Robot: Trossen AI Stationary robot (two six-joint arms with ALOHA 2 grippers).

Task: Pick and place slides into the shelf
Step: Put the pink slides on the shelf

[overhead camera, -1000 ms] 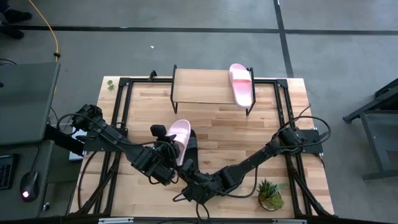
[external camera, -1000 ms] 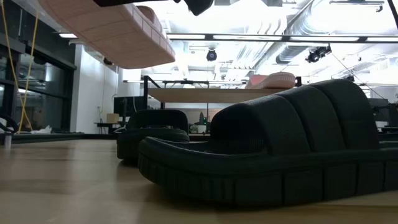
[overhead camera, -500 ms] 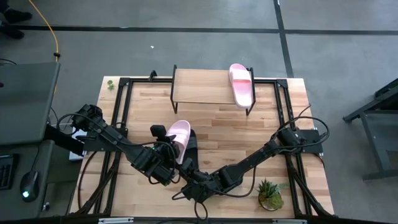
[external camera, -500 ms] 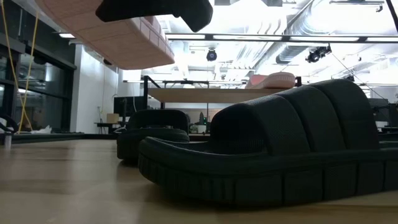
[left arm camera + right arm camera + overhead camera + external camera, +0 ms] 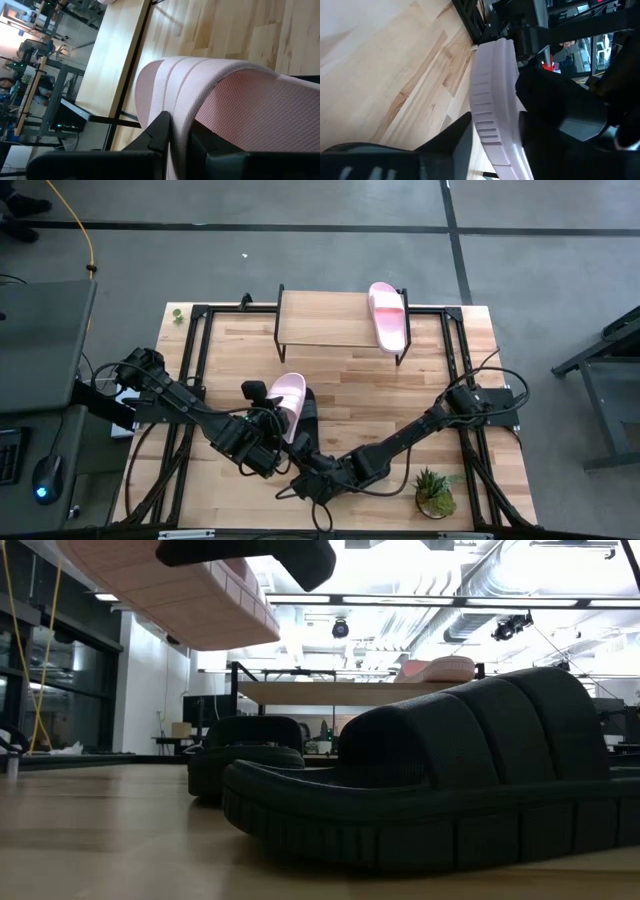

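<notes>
While one light pink strap slide [image 5: 287,402] hangs lifted near the small light wooden black-legged shelf [image 5: 325,318], both grippers meet on it.
Left gripper [image 5: 181,131] pinches the strap; right gripper [image 5: 495,131] fingers straddle the sole edge, half-wide. Best: seat one grip firmly before the other lets go. Two black slides [image 5: 400,790] lie below; second pink slide [image 5: 387,315] sits on shelf.

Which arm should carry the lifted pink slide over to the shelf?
Left. The left tool already grips the pink slide by its strap, raised off the table; the shelf has free board.
</notes>
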